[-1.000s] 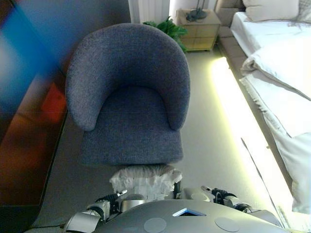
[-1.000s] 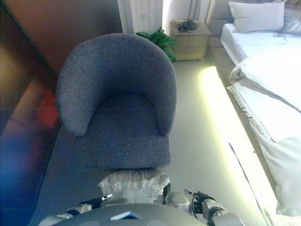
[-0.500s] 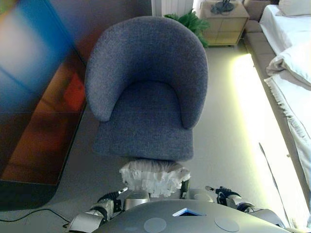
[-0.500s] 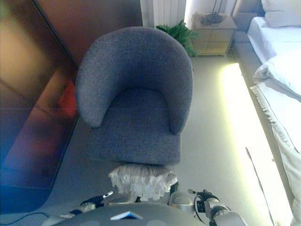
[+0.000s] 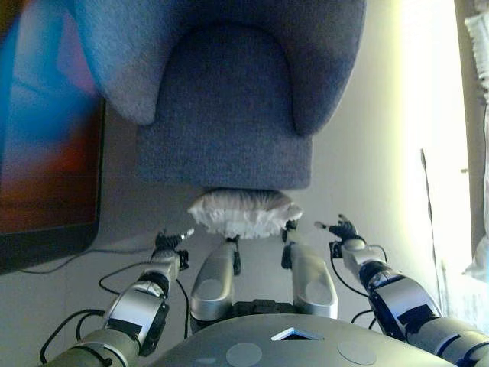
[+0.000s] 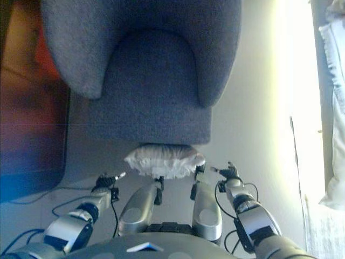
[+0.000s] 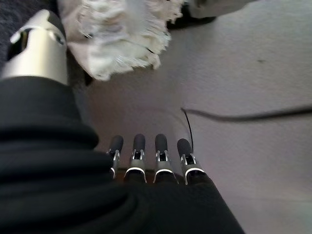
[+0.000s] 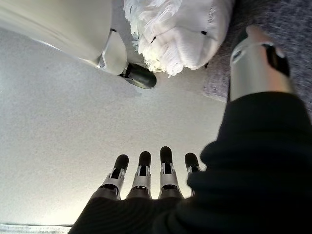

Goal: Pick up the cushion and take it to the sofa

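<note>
The robot's left hand hangs low beside its body, fingers straight and relaxed over the pale floor, grasping nothing. The right hand hangs the same way on the other side, its fingers loose and spread in a row above the floor, also empty. Between the two hands, and a little ahead of them, lies the cushion, a white one with a frilly, fringed edge. It sits on the floor right against the front foot of the sofa, a blue-grey tub-shaped seat with a rounded back and arms. Neither hand touches the cushion: the left wrist view shows its ragged fringe beyond the thumb, apart from the fingers, and the right wrist view shows its plump white side likewise clear of the fingers. The sofa's seat holds nothing. To the left of the sofa stands a dark glossy panel with blue and reddish reflections, and a thin black cable runs over the floor near it. To the right a bright strip of light falls along the floor, and at the far right edge hangs a bit of white bedding.
</note>
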